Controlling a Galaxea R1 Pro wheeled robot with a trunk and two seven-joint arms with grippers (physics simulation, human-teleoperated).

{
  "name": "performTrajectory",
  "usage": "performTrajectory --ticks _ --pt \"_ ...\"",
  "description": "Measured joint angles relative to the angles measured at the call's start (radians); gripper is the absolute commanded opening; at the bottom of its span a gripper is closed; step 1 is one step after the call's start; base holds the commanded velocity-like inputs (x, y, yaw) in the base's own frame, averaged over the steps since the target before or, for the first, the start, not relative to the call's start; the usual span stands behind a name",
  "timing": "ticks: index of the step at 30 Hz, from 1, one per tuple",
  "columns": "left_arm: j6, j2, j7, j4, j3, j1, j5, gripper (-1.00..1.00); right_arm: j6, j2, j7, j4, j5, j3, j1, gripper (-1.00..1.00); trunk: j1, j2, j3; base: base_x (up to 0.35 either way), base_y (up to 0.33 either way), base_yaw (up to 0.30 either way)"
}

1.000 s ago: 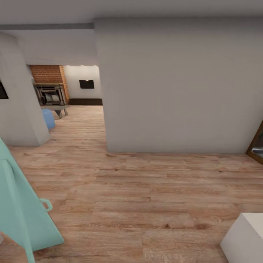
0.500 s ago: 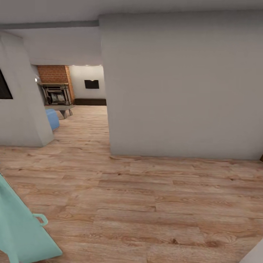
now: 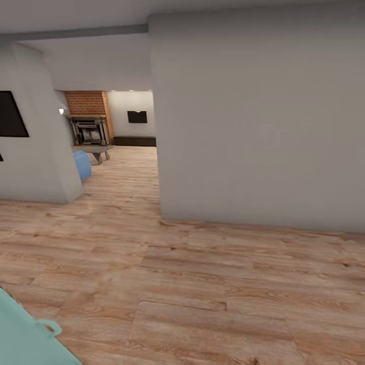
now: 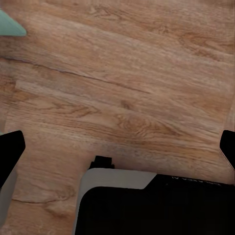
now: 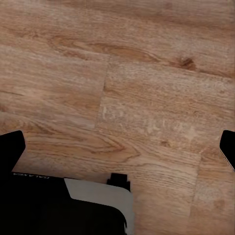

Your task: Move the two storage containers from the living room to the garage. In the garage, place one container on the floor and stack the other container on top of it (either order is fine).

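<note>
Far left of the grey wall (image 3: 253, 126) and low down, a corner of a teal thing (image 3: 23, 339) with a small loop handle. Left of the grey wall, a white pier (image 3: 45, 152) bearing a black panel. Between pier and grey wall, an opening onto the living room (image 3: 119, 152): blue sofa (image 3: 81, 165) end, brick fireplace (image 3: 88, 119), wall TV (image 3: 137, 117), long dark cabinet (image 3: 134, 141). Cannot tell where the two storage containers lie, presumably deeper in that room. In front of the grey wall, bare wood-plank floor (image 3: 203, 284).

Left jaws spread wide over the planks, nothing between them. Right jaws likewise released and empty.

Judged en route, with no bin fetched yet. Risks from here: clipping the grey wall's near corner if turning into the opening too tightly; brushing the teal thing with the base or left arm; snagging the sofa end once inside.
</note>
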Motion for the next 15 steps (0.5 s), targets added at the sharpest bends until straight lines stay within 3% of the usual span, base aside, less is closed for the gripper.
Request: performTrajectory --ticks 15 --pt "0.000 0.000 0.000 0.000 0.000 0.000 0.000 1.00 0.000 0.000 0.000 0.000 0.001 0.000 0.000 1.00 0.000 0.000 0.000 0.326 0.000 0.181"
